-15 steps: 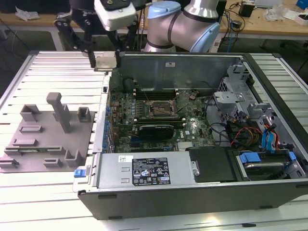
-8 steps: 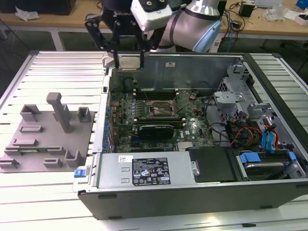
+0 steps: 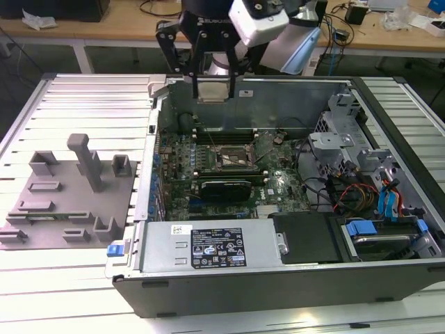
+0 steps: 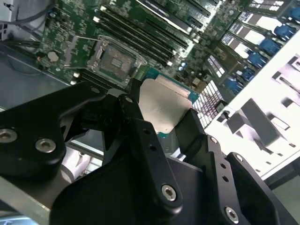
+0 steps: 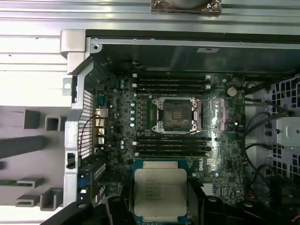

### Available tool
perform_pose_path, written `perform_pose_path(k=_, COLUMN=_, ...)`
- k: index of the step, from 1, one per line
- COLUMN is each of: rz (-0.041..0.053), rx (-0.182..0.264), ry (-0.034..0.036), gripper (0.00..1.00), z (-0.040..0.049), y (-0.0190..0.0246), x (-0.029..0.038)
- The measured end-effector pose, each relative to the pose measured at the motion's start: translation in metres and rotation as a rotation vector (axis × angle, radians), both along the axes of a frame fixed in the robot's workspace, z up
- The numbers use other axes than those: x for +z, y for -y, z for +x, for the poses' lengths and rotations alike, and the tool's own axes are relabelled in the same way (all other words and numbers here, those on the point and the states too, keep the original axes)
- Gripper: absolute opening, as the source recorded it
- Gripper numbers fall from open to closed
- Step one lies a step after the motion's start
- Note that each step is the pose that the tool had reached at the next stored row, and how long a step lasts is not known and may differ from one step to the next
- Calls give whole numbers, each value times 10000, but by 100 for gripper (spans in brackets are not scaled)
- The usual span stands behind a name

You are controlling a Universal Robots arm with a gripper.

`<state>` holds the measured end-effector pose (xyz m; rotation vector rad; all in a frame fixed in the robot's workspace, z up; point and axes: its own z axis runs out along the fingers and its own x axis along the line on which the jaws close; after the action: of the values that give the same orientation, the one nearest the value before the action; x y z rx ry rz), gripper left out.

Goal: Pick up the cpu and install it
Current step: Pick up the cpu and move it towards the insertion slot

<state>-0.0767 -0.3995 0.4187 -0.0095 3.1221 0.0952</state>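
My gripper [image 3: 212, 89] hangs above the motherboard in the open computer case, shut on the cpu [image 3: 212, 90], a flat square chip with a silvery-white top. In the second wrist view the cpu [image 4: 164, 104] sits clamped between two black fingers [image 4: 140, 126]. The first wrist view looks straight down: the cpu [image 5: 160, 191] is held level in the air, and the open metal-framed socket [image 5: 176, 114] lies on the motherboard beyond it. That socket [image 3: 231, 158] sits mid-board in the exterior view, lower in the picture than the gripper.
The open case [image 3: 278, 278] holds the motherboard, memory slots [image 5: 171, 145], a power supply [image 3: 208, 247], drive cages [image 3: 341, 132] and loose cables [image 3: 361, 195]. A grey fixture with upright blocks [image 3: 69, 195] lies on the slatted table at the exterior view's left.
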Motion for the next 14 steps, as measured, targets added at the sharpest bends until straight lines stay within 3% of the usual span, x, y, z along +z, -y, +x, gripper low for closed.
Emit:
perform_pose_path(k=6, rz=1, rx=0, ry=-1, gripper=55, z=24, y=-1, x=-16)
perform_pose_path(k=11, rz=-1, rx=0, ry=-26, gripper=55, z=151, y=-10, x=-171)
perform_pose_path(k=14, rz=0, rx=-2, ry=-25, gripper=55, z=164, y=-38, x=-251)
